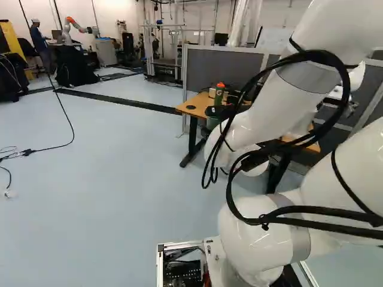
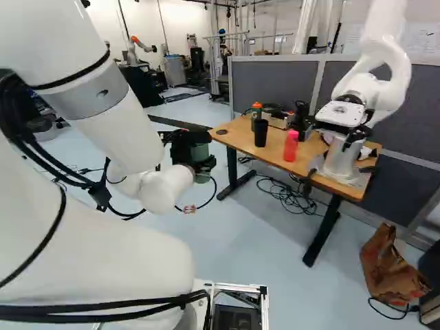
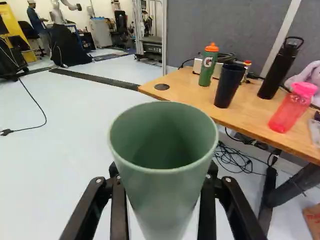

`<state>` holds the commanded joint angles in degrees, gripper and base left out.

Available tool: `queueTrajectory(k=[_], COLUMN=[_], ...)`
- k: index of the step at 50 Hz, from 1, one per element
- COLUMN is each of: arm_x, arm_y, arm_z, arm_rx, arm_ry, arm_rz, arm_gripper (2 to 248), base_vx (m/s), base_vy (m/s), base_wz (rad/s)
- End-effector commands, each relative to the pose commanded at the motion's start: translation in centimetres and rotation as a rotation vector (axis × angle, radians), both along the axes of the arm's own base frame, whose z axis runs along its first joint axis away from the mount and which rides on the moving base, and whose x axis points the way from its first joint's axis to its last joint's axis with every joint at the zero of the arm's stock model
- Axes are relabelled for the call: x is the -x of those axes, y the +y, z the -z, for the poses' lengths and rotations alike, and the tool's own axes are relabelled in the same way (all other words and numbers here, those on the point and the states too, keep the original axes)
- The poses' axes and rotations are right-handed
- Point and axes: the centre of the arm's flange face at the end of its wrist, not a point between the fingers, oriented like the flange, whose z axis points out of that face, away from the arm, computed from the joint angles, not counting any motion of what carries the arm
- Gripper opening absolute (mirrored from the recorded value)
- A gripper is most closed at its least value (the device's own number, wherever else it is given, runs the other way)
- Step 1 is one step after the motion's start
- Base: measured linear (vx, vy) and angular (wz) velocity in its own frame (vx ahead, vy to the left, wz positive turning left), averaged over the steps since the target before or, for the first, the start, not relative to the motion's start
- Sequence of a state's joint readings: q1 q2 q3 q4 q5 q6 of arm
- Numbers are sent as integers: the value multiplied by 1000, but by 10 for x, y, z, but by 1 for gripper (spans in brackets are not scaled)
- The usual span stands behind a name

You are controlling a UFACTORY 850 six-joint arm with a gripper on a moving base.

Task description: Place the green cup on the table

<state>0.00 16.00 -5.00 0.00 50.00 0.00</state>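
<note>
In the right base view my gripper (image 2: 201,165) is held out left of the wooden table (image 2: 237,137), over the floor. The green cup (image 2: 200,150) is in it, upright or nearly so. Up close in the wrist view, the gripper (image 3: 163,176) is shut on the green cup (image 3: 162,192), one finger on each side of its tapered wall. The cup's wide mouth is open to the camera, and its lower end runs out of sight. Beyond the cup the table (image 3: 187,92) appears, with a gap between cup and table edge in the right base view.
On the table stand a green bottle with orange lid (image 3: 208,65), a dark tumbler (image 3: 229,85), a black bottle (image 3: 280,67) and a pink bottle (image 3: 292,107). Another robot (image 2: 371,89) is mounted at its far end. Cables (image 2: 289,196) lie beneath; a brown bag (image 2: 390,267) is on the floor.
</note>
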Motion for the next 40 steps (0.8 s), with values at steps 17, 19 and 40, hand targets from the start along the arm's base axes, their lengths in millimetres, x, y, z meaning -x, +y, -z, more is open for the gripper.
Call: queueTrajectory(k=[17,19,40], arm_x=[0,0,0], arm_y=[0,0,0], arm_z=[0,0,0], arm_rx=[0,0,0], arm_ry=[0,0,0], arm_rz=[0,0,0], arm_gripper=[122,122,122], base_vx=[315,369,381], base_vy=[206,157,103], base_wz=[-59,-77,-55])
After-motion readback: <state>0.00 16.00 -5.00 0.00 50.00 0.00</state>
